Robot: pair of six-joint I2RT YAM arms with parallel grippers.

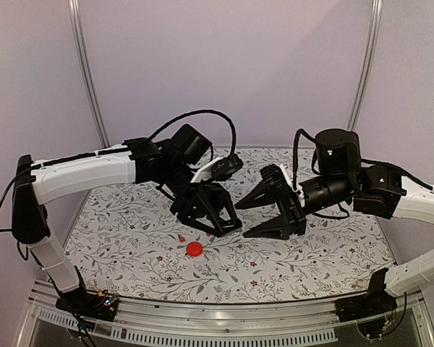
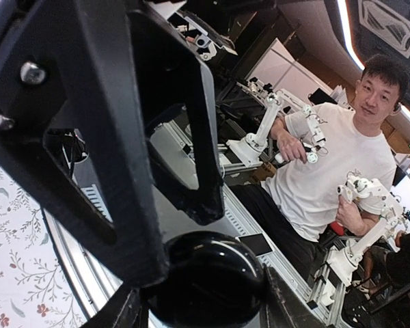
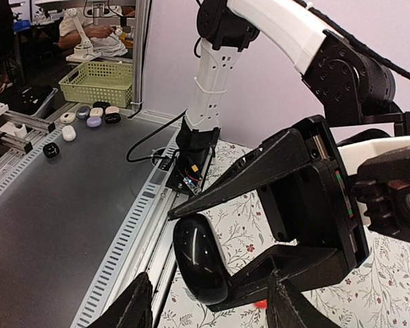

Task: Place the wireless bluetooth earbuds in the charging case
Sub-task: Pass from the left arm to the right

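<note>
Wireless bluetooth earbud (image 1: 181, 238) — a tiny red one — is lying loose on the counter (image 1: 116, 238) near the left gripper (image 1: 211, 220). From the left wrist, that gripper is clamping the black charging case (image 2: 205, 280), likely presenting it. From the right wrist, the right gripper (image 3: 208, 304) is facing it, spread wide.

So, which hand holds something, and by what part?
Left hand pinches the black charging case by opposite sides, at its fingertips; right hand holds nothing.
</note>
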